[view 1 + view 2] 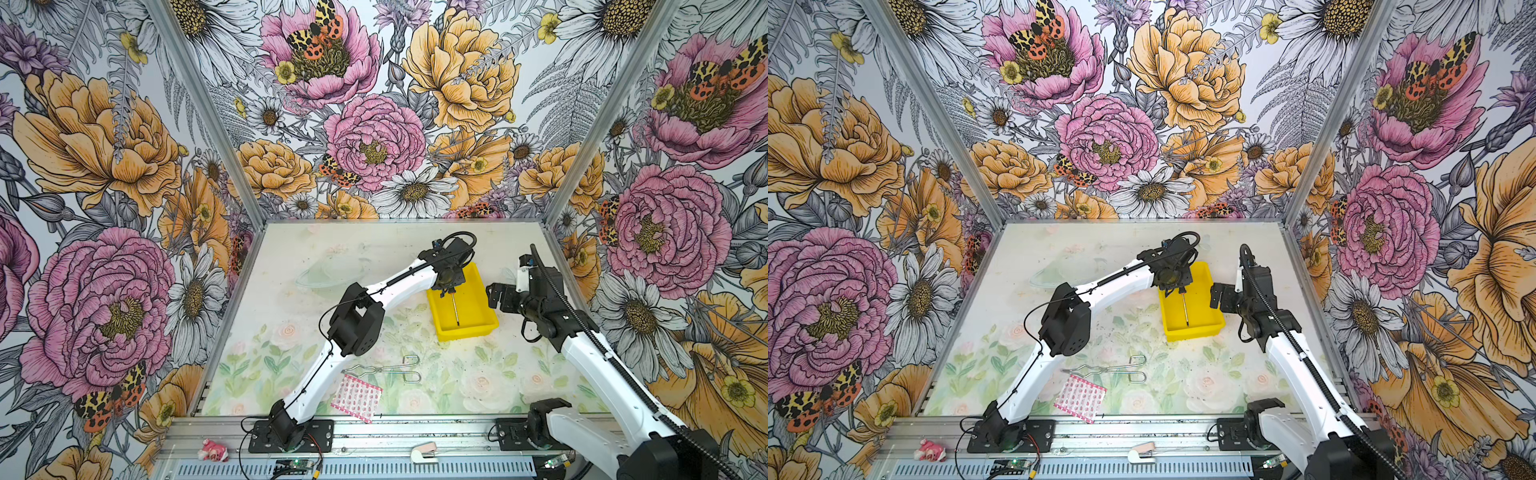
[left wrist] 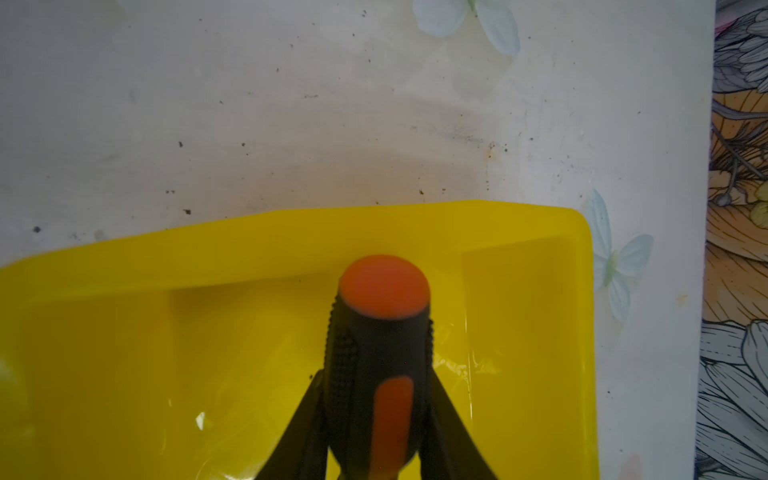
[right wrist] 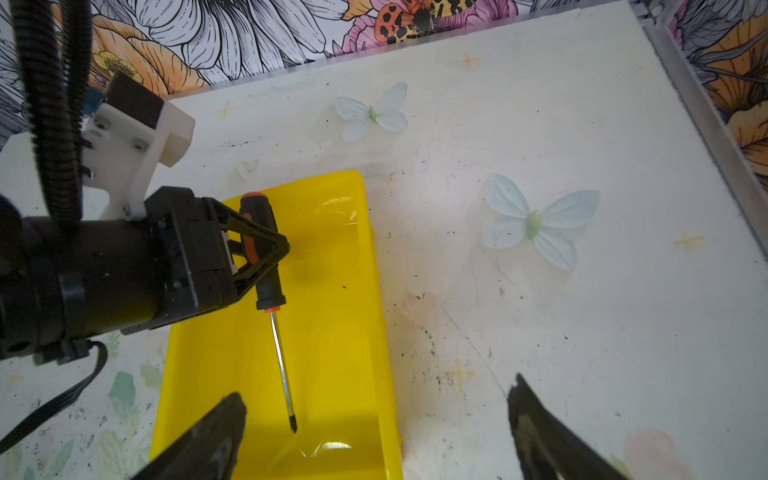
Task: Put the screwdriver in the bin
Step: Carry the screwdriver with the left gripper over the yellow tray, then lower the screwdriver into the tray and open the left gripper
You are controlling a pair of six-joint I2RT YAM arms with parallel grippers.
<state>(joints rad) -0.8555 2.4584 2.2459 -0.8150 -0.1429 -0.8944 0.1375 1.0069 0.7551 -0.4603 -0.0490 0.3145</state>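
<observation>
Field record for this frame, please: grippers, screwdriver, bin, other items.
left gripper: jaws shut on screwdriver handle
right gripper: open, empty, beside bin
screwdriver: held over bin, shaft angled down into it; tip contact unclear
bin: otherwise empty
other: tongs and pink sheet, near front, untouched
task: not yet released

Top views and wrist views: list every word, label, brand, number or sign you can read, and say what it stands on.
No text can be read in any view.
Screwdriver: black and orange handle, no lettering visible.
Bin: plain yellow, no label.
Pink-patterned sheet: rows of small marks, too small to read.
</observation>
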